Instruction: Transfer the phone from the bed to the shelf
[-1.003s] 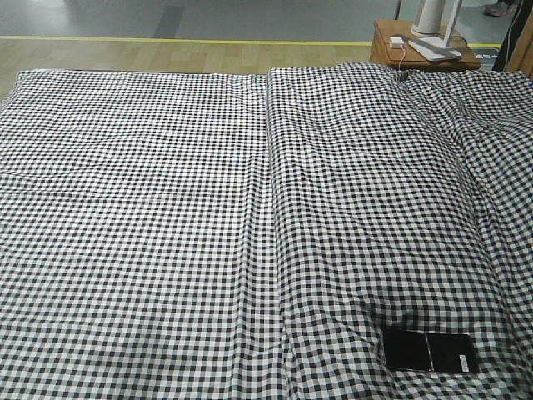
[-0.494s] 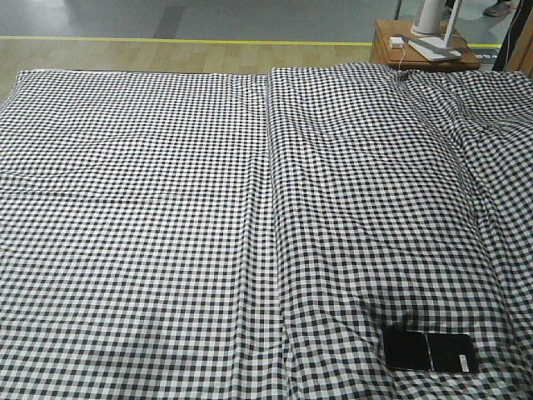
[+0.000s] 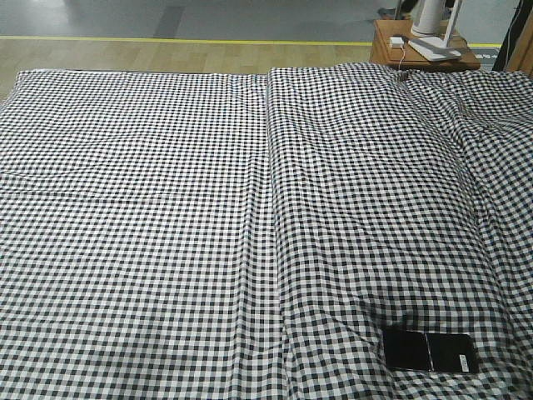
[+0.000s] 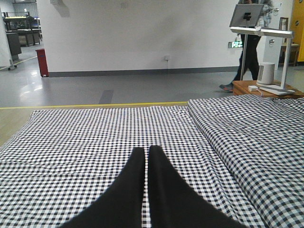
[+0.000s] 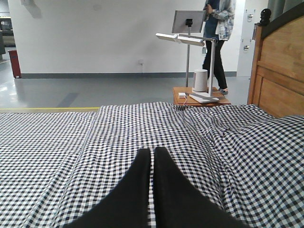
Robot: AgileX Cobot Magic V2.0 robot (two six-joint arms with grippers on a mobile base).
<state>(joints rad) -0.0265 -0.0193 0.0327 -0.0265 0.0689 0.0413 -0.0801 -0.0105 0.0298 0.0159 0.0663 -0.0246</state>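
Phone point(image 3: 430, 351) flat on bed point(image 3: 166, 208), bare cloth all around; left hand point(image 4: 145, 150), right hand point(image 5: 152, 151) closed, empty.

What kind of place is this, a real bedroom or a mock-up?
Probably a bedroom mock-up inside a large hall or lab. The gingham-covered bed, wooden headboard and side table say bedroom; the grey polished floor with a yellow line and the bare open space beyond say test facility.

White wall point(image 5: 95, 38), grey floor point(image 4: 118, 90), brown side table point(image 3: 383, 50), wooden headboard point(image 5: 280, 71).
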